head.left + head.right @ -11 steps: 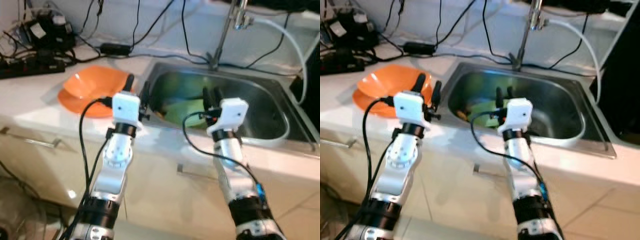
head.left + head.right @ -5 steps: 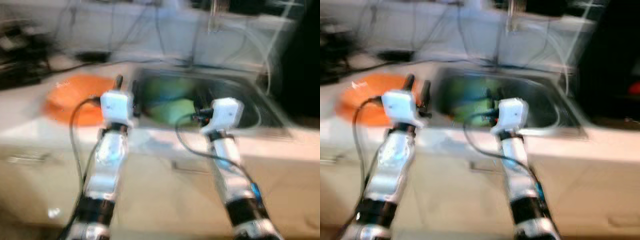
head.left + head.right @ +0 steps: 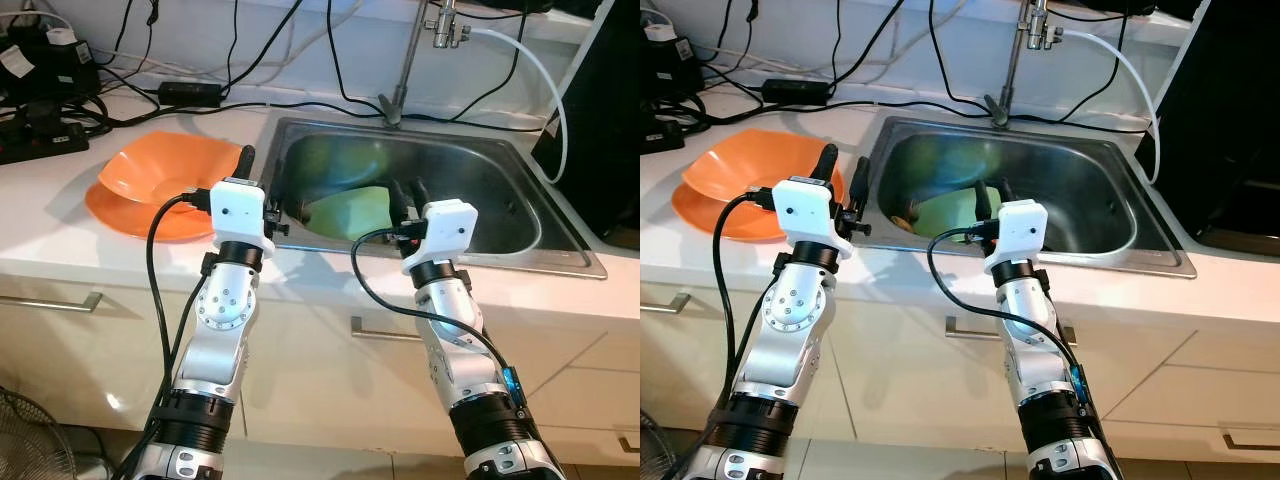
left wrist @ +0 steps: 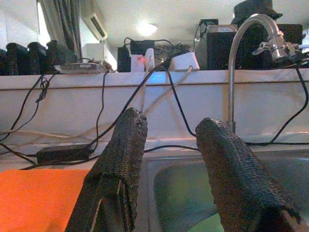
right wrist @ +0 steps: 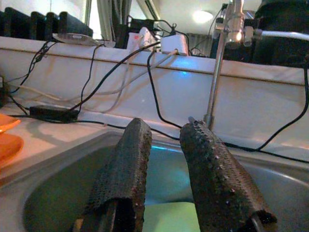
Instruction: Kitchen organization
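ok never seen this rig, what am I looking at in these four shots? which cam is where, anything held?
It's a humanoid robot facing a kitchen counter. The two wide shots come from a stereo camera on its head, looking down at its own silver arms. The two close shots come from cameras on its wrists, each looking along that gripper's two black fingers. The left gripper is at the sink's left rim, beside orange plates on the counter. The right gripper is over the sink's front edge, near a green item lying in the basin. Both grippers are open and hold nothing. A tap stands behind the sink, with cables along the back.
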Motion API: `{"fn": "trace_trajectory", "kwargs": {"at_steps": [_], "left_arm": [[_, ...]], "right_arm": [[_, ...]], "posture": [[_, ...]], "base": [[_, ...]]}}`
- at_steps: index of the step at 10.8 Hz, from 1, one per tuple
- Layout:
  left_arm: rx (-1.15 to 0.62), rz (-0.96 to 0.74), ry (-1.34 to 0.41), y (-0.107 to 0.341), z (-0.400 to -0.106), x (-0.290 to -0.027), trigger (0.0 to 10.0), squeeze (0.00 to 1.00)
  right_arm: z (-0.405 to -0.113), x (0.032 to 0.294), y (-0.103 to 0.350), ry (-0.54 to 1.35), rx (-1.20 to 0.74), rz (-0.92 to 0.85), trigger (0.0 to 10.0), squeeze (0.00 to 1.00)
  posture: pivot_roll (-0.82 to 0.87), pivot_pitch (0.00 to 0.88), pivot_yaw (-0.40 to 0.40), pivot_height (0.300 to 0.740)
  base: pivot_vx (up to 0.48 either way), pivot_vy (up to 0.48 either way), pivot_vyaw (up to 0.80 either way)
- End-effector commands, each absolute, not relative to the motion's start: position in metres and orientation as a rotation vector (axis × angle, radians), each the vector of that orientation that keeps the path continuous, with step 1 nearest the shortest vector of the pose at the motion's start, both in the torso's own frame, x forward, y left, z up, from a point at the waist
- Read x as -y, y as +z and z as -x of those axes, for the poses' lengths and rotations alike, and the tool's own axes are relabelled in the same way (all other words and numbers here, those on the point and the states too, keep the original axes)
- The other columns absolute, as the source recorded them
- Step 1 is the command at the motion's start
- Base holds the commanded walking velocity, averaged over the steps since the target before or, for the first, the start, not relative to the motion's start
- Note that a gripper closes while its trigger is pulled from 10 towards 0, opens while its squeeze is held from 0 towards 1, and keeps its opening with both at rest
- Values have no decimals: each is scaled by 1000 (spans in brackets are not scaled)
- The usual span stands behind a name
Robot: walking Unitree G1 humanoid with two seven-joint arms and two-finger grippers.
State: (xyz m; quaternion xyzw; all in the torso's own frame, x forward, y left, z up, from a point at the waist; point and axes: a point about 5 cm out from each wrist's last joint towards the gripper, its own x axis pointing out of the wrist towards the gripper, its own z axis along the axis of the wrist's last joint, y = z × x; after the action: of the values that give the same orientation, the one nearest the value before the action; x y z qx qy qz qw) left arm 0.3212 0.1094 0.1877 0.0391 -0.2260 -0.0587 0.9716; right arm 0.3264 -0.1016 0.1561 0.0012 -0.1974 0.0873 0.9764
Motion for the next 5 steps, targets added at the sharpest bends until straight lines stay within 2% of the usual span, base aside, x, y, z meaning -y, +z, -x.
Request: {"fn": "trace_trajectory", "kwargs": {"at_steps": [1,4,5], "left_arm": [[452,-79,-123,188,-321,-107,10000,0],[449,-79,-120,189,-321,-108,10000,0],[448,-80,-121,189,-322,-108,10000,0]], "right_arm": [[-327,102,155,191,387,22,10000,0],[-327,102,153,184,377,23,10000,0],[-328,103,152,178,372,23,10000,0]], "posture": [[187,8,-59,740],[188,15,-59,740],[188,16,-59,740]], "base": [[0,0,750],[0,0,760],[0,0,0]]}}
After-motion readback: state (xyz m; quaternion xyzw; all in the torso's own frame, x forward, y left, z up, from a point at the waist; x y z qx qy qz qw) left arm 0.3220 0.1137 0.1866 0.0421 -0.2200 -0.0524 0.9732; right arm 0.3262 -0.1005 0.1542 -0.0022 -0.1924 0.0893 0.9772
